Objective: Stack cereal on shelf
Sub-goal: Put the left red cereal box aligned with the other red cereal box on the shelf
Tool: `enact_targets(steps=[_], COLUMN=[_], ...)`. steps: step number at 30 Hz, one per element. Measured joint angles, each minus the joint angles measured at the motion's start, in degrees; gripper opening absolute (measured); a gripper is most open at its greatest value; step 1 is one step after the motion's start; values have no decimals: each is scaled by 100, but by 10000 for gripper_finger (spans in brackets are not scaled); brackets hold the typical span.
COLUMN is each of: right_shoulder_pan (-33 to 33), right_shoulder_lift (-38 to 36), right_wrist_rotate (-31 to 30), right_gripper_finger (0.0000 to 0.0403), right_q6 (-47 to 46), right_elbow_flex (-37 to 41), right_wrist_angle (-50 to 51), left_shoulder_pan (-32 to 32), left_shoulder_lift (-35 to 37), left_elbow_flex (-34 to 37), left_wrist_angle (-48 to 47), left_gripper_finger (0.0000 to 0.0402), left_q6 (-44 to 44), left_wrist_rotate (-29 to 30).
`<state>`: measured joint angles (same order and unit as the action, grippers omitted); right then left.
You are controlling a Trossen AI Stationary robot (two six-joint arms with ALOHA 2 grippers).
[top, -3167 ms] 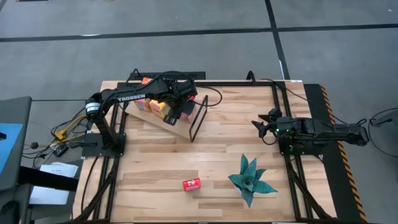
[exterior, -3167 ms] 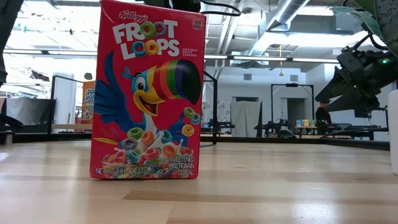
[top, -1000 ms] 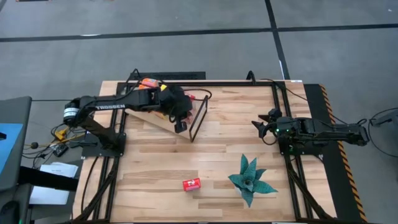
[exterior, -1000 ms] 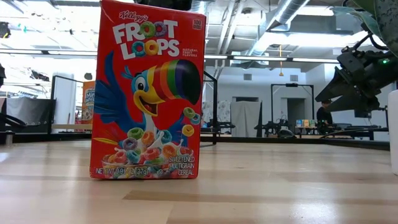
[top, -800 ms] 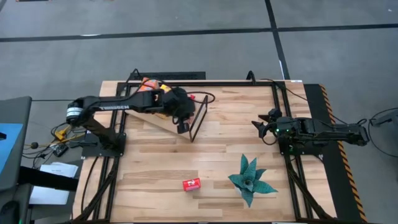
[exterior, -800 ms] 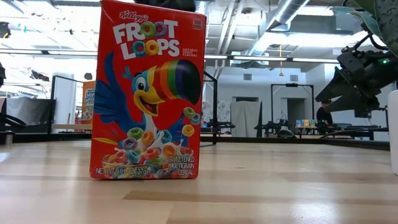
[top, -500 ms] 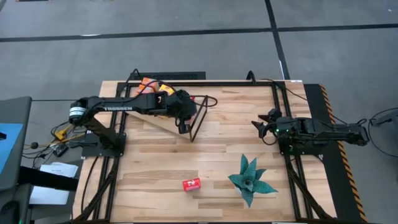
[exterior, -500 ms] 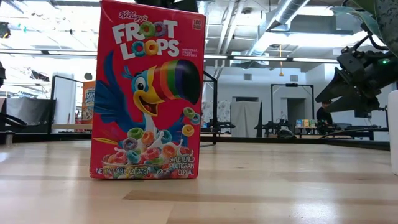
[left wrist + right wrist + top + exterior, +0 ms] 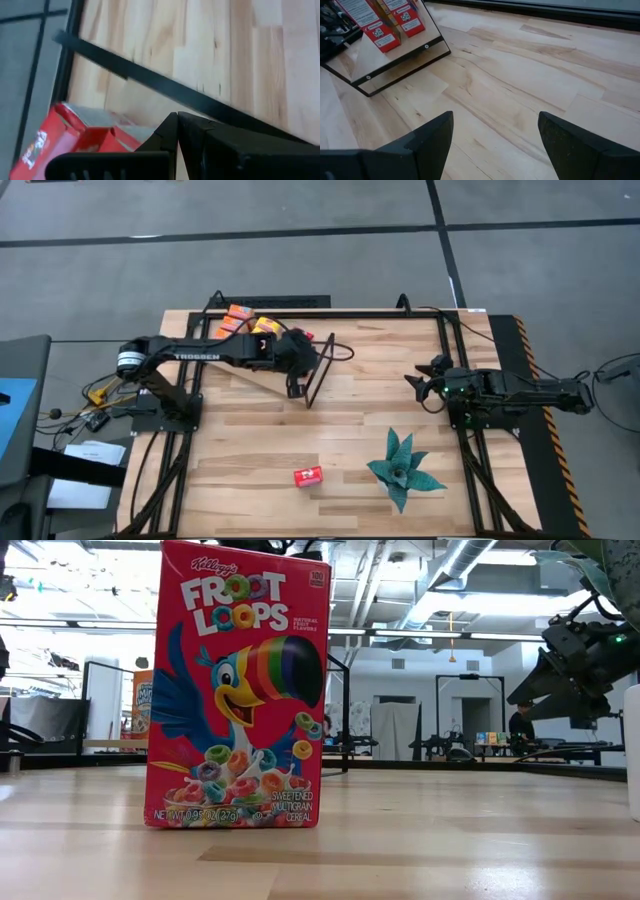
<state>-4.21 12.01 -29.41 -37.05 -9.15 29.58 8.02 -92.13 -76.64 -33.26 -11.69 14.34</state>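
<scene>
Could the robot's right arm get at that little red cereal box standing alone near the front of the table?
Probably yes. The right hand is open and holds nothing, and bare tabletop lies between it and the red cereal box. Only the green plant stands close to that path, beside the box.

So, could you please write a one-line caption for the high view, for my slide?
Left gripper over the shelf beside stacked cereal boxes; one red cereal box remains near a teal plant; right gripper waits.

A teal plant (image 9: 403,469) sits on the slatted tabletop (image 9: 380,380) — grey floor (image 9: 300,260) all around.
</scene>
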Motion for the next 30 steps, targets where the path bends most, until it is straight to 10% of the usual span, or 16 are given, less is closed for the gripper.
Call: enact_targets(steps=[30], right_shoulder_pan=[2], right_shoulder_lift=[0], right_wrist_rotate=[87], right_gripper_finger=[317], right_q6=[-47], right_elbow_flex=[2], right_wrist_angle=[2], left_shoulder_pan=[-29], left_shoulder_lift=[4], left_elbow_flex=[-2], left_wrist_angle=[-566], left_gripper_finger=[0], left_q6=[140], left_wrist_rotate=[678])
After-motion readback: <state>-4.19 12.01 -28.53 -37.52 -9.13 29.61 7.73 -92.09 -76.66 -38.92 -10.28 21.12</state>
